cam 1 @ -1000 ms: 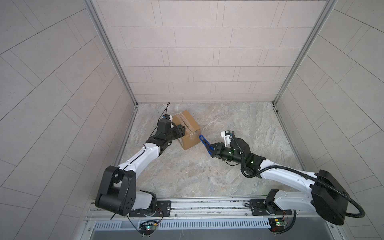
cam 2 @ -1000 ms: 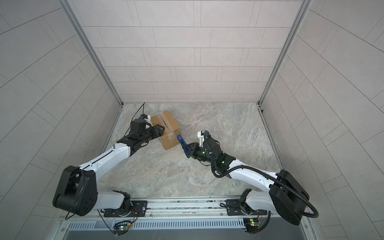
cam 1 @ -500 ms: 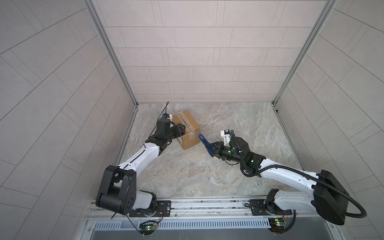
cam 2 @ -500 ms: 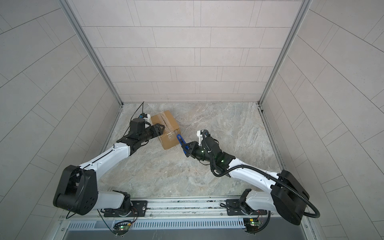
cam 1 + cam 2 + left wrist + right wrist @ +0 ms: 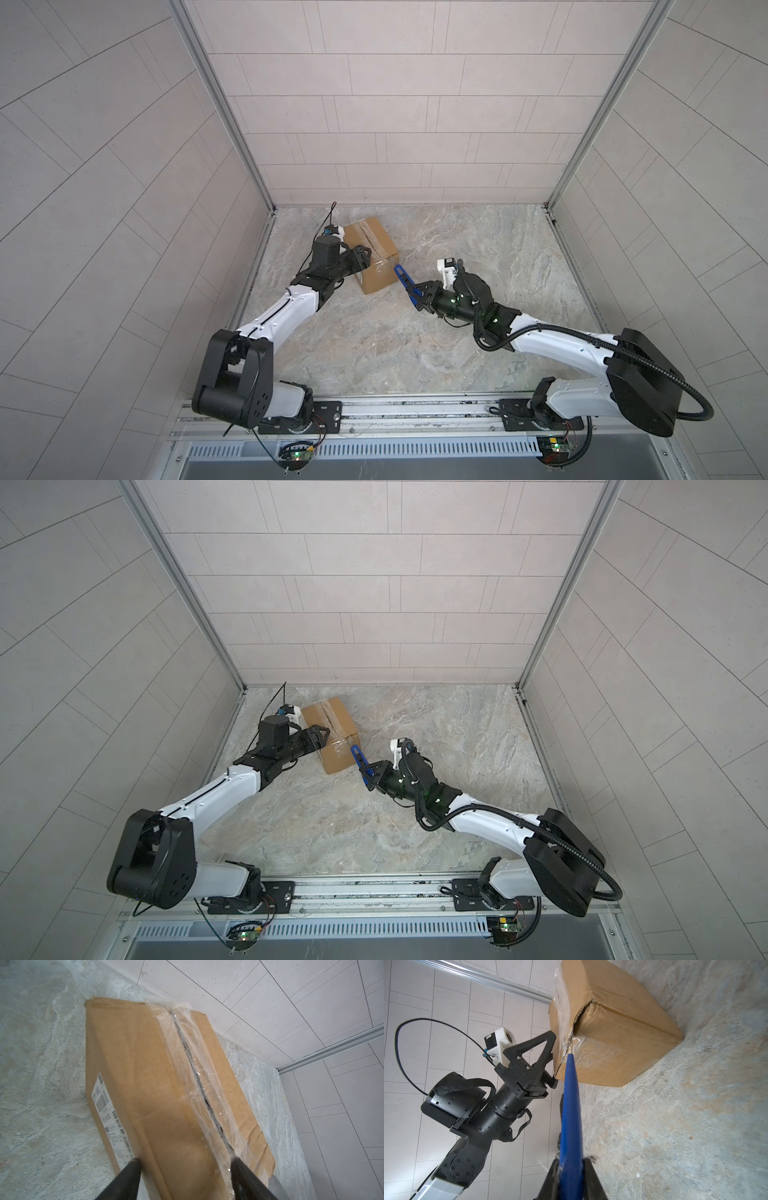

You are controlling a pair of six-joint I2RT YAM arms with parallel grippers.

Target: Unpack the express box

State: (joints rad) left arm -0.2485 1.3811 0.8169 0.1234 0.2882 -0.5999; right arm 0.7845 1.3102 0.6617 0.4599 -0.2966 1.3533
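Now right tool (image 5: 571, 1167) clamps blue blade (image 5: 571, 1105) against the express box (image 5: 623, 1043) edge, spread left tool (image 5: 184, 1160) touching its top.

The express box (image 5: 371, 254) sat on the worktop (image 5: 374, 345) ahead of both my tools. My left tool (image 5: 363, 258) straddled its near edge, and the blade (image 5: 402, 277) in my right tool (image 5: 420, 292) reached its end face.

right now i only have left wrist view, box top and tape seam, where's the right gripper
observer: the right gripper is shut on a blue tool at the end of the express box nearest the robot
operator: tip on the tape yet
observer: looks so, the tip meets the tape folded over that end, under the top edge
operator: any opening there
observer: a dark gap shows under the top edge at that end's corner
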